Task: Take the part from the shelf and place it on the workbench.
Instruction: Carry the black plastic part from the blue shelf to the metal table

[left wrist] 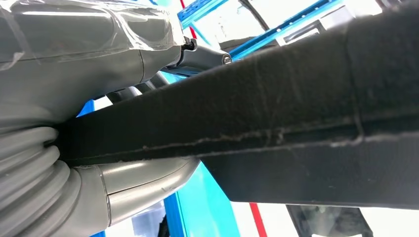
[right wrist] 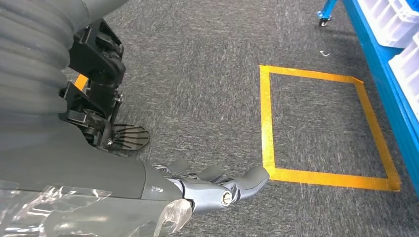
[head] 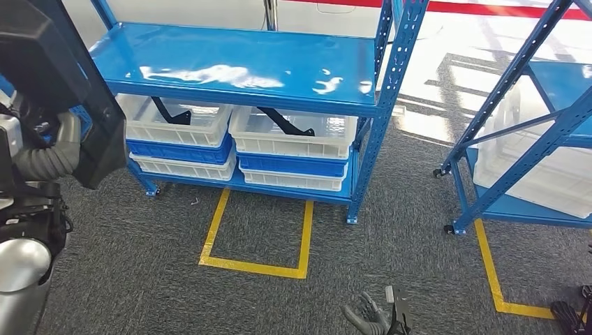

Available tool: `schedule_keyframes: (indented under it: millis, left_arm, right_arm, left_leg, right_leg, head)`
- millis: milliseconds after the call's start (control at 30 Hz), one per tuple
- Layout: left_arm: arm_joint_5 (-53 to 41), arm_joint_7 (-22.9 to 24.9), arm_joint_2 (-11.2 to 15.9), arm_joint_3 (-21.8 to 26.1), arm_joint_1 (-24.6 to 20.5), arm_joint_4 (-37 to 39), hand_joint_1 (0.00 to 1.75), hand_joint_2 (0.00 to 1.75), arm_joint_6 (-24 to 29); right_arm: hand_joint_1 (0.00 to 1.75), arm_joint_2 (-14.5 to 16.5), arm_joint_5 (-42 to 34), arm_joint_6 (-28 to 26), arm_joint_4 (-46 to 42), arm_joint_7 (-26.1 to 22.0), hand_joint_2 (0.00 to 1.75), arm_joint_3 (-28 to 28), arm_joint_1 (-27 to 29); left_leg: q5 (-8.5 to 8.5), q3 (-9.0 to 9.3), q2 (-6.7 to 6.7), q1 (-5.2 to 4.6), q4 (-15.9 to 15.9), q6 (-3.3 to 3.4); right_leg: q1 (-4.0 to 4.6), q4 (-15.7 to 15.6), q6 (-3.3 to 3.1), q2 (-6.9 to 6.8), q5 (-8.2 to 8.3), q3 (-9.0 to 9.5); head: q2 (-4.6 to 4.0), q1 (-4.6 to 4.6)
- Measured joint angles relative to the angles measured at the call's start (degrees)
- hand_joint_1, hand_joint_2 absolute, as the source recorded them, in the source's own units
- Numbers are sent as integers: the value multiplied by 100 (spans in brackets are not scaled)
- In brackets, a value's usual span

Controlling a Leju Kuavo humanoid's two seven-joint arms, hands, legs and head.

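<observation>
My left robot hand (head: 59,150) grips the black part (head: 59,77), holding it raised up in front of the left end of the blue shelf (head: 237,66). My right robot hand (right wrist: 217,185) hangs low over the grey carpet (right wrist: 197,74) with nothing in it, its fingers stretched out and slightly apart, just short of the yellow tape square (right wrist: 269,123) marked before the shelf. White bins (head: 293,132) sit under the shelf's top board.
</observation>
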Motion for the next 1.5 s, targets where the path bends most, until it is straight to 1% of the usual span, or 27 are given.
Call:
schedule_keyframes:
  millis: [100,133,167,200,267,333,367,433,500,567,633,667,700,733,800,867,933,1000,1033,1100,1167,1233,1267,1333,1400,1467,1500]
  left_arm:
    - [13,36,4,-29,-8,14,175,175,34]
    - [32,46,4,-40,-3,23,175,175,45]
    - [60,55,4,-49,2,32,175,175,56]
    - [90,56,4,-55,5,39,175,175,71]
    - [190,32,4,-61,-6,46,175,175,126]
    - [319,-28,2,-58,-28,47,175,175,211]
    - [388,-69,1,-55,-36,49,175,175,259]
    - [494,-138,-1,-51,-39,55,175,175,331]
    - [590,-193,-1,-49,-41,64,175,175,350]
    - [753,-274,-3,-47,-49,74,175,175,355]
    - [919,-342,-6,-54,-52,89,175,175,361]
    - [977,-362,-7,-59,-51,99,175,175,365]
    - [1019,-376,-7,-63,-51,110,175,175,369]
    - [1051,-390,-7,-65,-51,120,175,175,372]
    - [1131,-435,-6,-66,-53,133,175,175,377]
    - [1245,-499,-5,-66,-65,139,175,175,371]
    - [1341,-579,-1,-64,-73,145,175,175,350]
    - [1388,-641,12,-54,-57,149,175,175,331]
    - [1398,-658,26,-43,-48,149,175,175,325]
    - [1406,-674,58,-19,-55,149,175,175,319]
    - [1405,-683,69,-16,-47,149,175,175,318]
    - [1401,-689,69,-20,-12,149,175,175,310]
    - [1398,-692,69,-19,-1,149,175,175,306]
    - [1382,-702,69,-14,0,149,175,175,300]
    - [1334,-710,70,-6,-18,149,175,175,300]
    - [1260,-720,76,3,-29,149,175,175,302]
    - [1232,-723,81,8,-28,149,175,175,302]
  right_arm:
    - [0,1,23,32,0,7,175,0,3]
    - [0,1,37,40,0,9,175,0,5]
    - [0,1,51,45,0,10,175,0,6]
    - [0,1,63,48,0,11,175,0,7]
    - [0,1,85,49,0,10,175,0,5]
    - [0,-3,109,47,0,9,175,0,3]
    - [0,-5,121,46,0,10,175,0,2]
    - [0,-9,132,46,0,18,175,0,2]
    - [0,-11,138,56,0,33,175,1,-3]
    - [0,-14,160,76,0,46,175,2,-6]
    - [0,-14,179,95,0,53,175,5,1]
    - [0,-14,182,99,0,57,175,7,6]
    - [0,-14,184,105,0,61,175,9,9]
    - [0,-14,185,111,0,64,175,10,10]
    - [0,-14,187,131,0,67,175,11,7]
    - [0,-21,193,152,0,65,175,12,5]
    - [0,-30,199,176,0,61,175,17,6]
    - [0,-22,207,199,-1,56,175,25,1]
    - [0,-19,211,205,-2,53,175,28,-3]
    - [0,-11,221,211,-4,50,175,31,6]
    - [0,-17,230,211,-3,49,175,31,31]
    - [0,-18,235,210,-2,49,175,31,50]
    - [0,-18,236,210,-3,49,175,31,54]
    - [0,-16,240,215,-4,48,175,31,52]
    - [0,-14,242,240,-6,39,175,31,44]
    - [0,-14,244,278,-7,27,175,31,36]
    - [0,-13,246,294,-8,23,175,31,32]
  left_leg:
    - [-543,-487,-8,36,1114,-90]
    - [-636,-632,-8,49,1437,-117]
    - [-622,-684,-4,64,1556,-140]
    - [-504,-623,8,78,1430,-159]
    - [-119,-254,150,95,653,-185]
    - [85,28,318,62,30,-157]
    - [95,53,339,42,-75,-114]
    - [107,8,222,22,-83,-8]
    - [138,-19,104,31,-85,56]
    - [173,-36,-12,44,-93,119]
    - [192,-56,-130,33,-92,156]
    - [199,-65,-199,24,-90,167]
    - [205,-72,-270,14,-88,176]
    - [209,-74,-339,6,-87,181]
    - [215,-70,-479,-1,-84,179]
    - [228,-89,-599,2,-75,152]
    - [261,-146,-709,28,-68,95]
    - [293,-198,-800,56,-79,26]
    - [275,-222,-735,46,-58,-9]
    - [72,-362,-413,23,257,-77]
    - [-334,-694,-133,25,1064,-129]
    - [-612,-1000,-82,41,1789,-155]
    - [-591,-998,-76,46,1830,-163]
    - [-281,-645,-5,45,1205,-157]
    - [42,-152,245,3,283,-102]
    - [132,17,363,-49,-99,-32]
    - [142,-3,294,-61,-112,0]
  right_leg:
    - [-12,-3,-29,-60,27,-30]
    - [-12,5,-31,-87,28,-41]
    - [-14,19,-29,-120,27,-50]
    - [-19,34,-23,-156,22,-57]
    - [-30,69,9,-235,2,-63]
    - [-7,101,60,-307,-22,-74]
    - [11,112,85,-352,-29,-83]
    - [30,123,128,-456,-35,-98]
    - [9,224,186,-437,-126,-131]
    - [-16,740,235,-235,-462,-336]
    - [-20,1617,239,-68,-885,-719]
    - [-19,1945,230,-40,-997,-871]
    - [-18,2064,215,-28,-995,-930]
    - [-16,1943,191,-14,-884,-876]
    - [-12,1181,123,95,-469,-514]
    - [-23,463,71,376,-194,-181]
    - [-21,242,66,513,-155,-98]
    - [-14,218,54,395,-130,-106]
    - [-22,200,33,327,-114,-105]
    - [-47,166,-7,175,-84,-102]
    - [-40,165,-16,34,-81,-107]
    - [-39,166,-19,-108,-82,-115]
    - [-39,166,-19,-182,-83,-117]
    - [-39,166,-14,-321,-87,-110]
    - [-10,169,12,-442,-98,-101]
    - [32,173,53,-552,-108,-97]
    - [43,171,74,-614,-109,-95]
  head:
    - [0,-21]
    - [0,-22]
    - [0,-22]
    - [0,-23]
    - [0,-25]
    - [0,-26]
    - [0,-25]
    - [0,-21]
    - [0,-20]
    - [0,-17]
    - [0,-15]
    - [0,-14]
    - [0,-14]
    - [0,-14]
    - [0,-14]
    - [0,-18]
    - [0,-21]
    - [0,-16]
    - [0,-24]
    - [0,-46]
    - [0,-65]
    - [0,-66]
    - [0,-67]
    - [0,-67]
    - [0,-66]
    - [0,-58]
    - [0,-55]
